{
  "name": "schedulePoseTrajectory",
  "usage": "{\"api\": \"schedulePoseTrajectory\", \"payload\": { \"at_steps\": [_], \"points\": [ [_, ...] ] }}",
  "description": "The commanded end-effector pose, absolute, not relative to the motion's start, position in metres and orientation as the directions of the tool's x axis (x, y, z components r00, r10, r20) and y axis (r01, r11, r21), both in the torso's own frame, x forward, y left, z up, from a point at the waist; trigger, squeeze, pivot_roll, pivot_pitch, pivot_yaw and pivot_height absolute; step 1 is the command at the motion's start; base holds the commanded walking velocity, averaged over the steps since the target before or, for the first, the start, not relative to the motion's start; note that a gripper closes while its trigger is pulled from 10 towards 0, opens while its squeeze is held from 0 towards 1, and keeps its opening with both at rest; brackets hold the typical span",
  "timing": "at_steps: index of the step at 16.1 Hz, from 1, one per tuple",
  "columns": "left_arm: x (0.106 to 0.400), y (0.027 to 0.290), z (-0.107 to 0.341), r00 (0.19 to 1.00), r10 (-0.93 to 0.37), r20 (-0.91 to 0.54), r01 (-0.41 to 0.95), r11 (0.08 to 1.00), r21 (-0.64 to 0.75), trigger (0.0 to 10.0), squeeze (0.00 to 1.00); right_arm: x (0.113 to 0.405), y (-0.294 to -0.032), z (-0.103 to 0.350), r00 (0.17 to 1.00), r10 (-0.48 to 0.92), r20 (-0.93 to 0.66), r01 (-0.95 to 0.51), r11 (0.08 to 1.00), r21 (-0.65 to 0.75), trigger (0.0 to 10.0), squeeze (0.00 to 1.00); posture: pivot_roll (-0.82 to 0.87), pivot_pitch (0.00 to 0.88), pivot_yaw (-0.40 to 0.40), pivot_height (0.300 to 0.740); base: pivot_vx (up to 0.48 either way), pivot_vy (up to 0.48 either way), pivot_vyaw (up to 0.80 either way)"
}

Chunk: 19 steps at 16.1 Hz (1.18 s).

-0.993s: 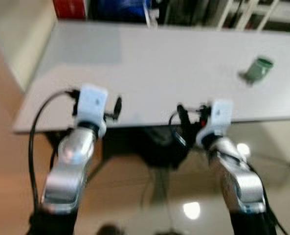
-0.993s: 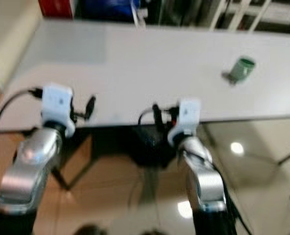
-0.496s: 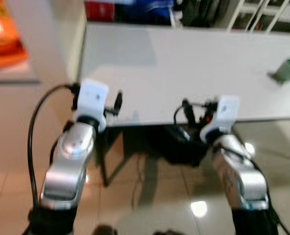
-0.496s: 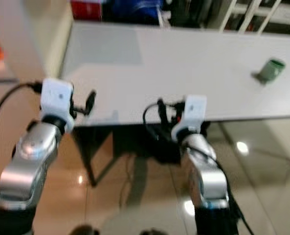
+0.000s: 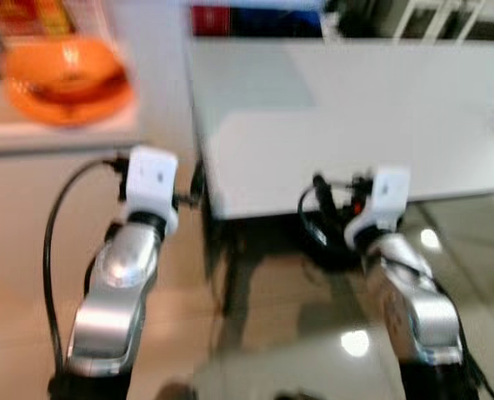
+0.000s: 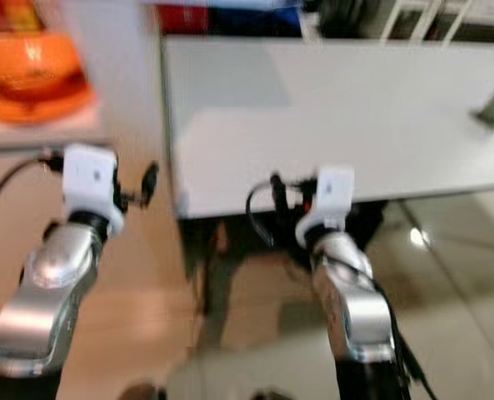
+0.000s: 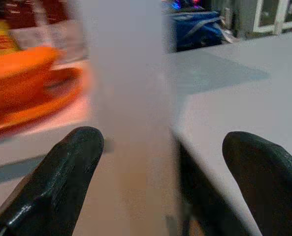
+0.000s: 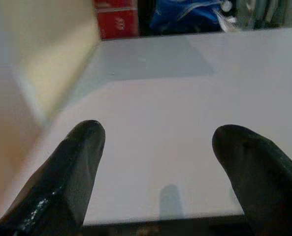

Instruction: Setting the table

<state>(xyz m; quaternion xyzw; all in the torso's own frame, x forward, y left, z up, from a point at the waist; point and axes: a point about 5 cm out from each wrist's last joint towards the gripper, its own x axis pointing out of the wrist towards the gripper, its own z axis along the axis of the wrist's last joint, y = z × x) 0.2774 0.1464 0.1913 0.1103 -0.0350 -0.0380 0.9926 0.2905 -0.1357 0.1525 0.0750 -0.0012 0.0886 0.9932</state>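
You face a pale grey table [image 5: 355,125] at twelve o'clock, glossy tan floor [image 5: 271,333] below, a cream wall [image 8: 52,64] at ten.

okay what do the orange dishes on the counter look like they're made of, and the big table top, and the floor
Orange dishes: probably glazed ceramic or glossy plastic; the colour is even, but blur hides detail.
Table top: looks like matte laminate or painted board; flat pale grey, no glare.
Floor: polished tile or stone; it mirrors bright ceiling lights.

Table: the flat grey table [image 5: 355,117] stands ahead, right.
Bowl: the round orange bowl [image 5: 67,79] sits on a counter [image 5: 55,137], left of the table.
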Motion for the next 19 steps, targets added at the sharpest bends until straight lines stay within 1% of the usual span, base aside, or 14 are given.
{"api": "schedulePoseTrajectory", "payload": {
  "at_steps": [1,2,3,5,7,10,12,15,16,17,18,19],
  "points": [
    [0.279,0.150,0.197,0.993,-0.055,0.101,0.029,0.970,0.241,10.0,0.00,0.290,-0.133,0.159,0.983,0.177,0.043,-0.181,0.970,0.161,10.0,0.00,0.02,0.084,-0.075,0.740,0.000,0.480,0.00],
    [0.282,0.147,0.211,0.984,-0.060,0.165,0.023,0.976,0.219,10.0,0.00,0.291,-0.137,0.156,0.986,0.161,0.039,-0.165,0.973,0.162,10.0,0.00,0.03,0.084,-0.073,0.740,0.000,0.480,0.00],
    [0.280,0.143,0.218,0.979,-0.088,0.181,0.045,0.973,0.227,10.0,0.00,0.290,-0.140,0.155,0.987,0.154,0.039,-0.158,0.973,0.168,10.0,0.00,0.04,0.082,-0.075,0.740,0.000,0.480,0.00],
    [0.275,0.145,0.219,0.976,-0.136,0.171,0.093,0.968,0.235,10.0,0.00,0.281,-0.134,0.151,0.980,0.197,0.027,-0.199,0.961,0.191,10.0,0.00,0.03,0.087,-0.066,0.740,0.000,0.480,0.00],
    [0.274,0.147,0.218,0.976,-0.155,0.153,0.112,0.960,0.255,10.0,0.00,0.276,-0.129,0.156,0.967,0.250,0.042,-0.253,0.952,0.171,10.0,0.00,0.04,0.084,-0.066,0.740,0.000,0.480,0.00],
    [0.274,0.150,0.220,0.980,-0.123,0.157,0.084,0.968,0.238,10.0,0.00,0.283,-0.133,0.165,0.970,0.229,0.083,-0.241,0.956,0.169,10.0,0.00,0.05,0.091,-0.065,0.740,0.000,0.480,0.00],
    [0.275,0.156,0.217,0.984,-0.099,0.150,0.063,0.972,0.229,10.0,0.00,0.282,-0.126,0.171,0.962,0.256,0.101,-0.270,0.946,0.178,10.0,0.00,0.03,0.094,-0.062,0.740,0.000,0.480,0.00],
    [0.279,0.155,0.219,0.983,-0.099,0.154,0.062,0.972,0.226,10.0,0.00,0.285,-0.121,0.179,0.955,0.275,0.114,-0.292,0.941,0.171,10.0,0.00,0.04,0.109,-0.061,0.740,0.000,0.480,0.00],
    [0.278,0.152,0.220,0.980,-0.118,0.161,0.079,0.970,0.231,10.0,0.00,0.287,-0.122,0.182,0.955,0.273,0.114,-0.290,0.941,0.173,10.0,0.00,0.05,0.097,-0.064,0.740,0.000,0.000,0.00],
    [0.278,0.156,0.220,0.982,-0.113,0.149,0.070,0.961,0.267,10.0,0.00,0.290,-0.121,0.187,0.955,0.272,0.119,-0.289,0.941,0.176,10.0,0.00,0.05,0.097,-0.064,0.740,0.000,0.000,0.00],
    [0.279,0.164,0.220,0.985,-0.084,0.148,0.042,0.963,0.265,10.0,0.00,0.292,-0.120,0.193,0.954,0.269,0.130,-0.288,0.944,0.159,10.0,0.00,0.03,0.099,-0.060,0.740,0.000,0.000,0.00],
    [0.282,0.167,0.218,0.988,-0.074,0.134,0.032,0.956,0.293,10.0,0.00,0.295,-0.120,0.200,0.954,0.263,0.143,-0.282,0.950,0.134,10.0,0.00,0.04,0.099,-0.066,0.740,0.000,0.000,0.00]
  ]
}}
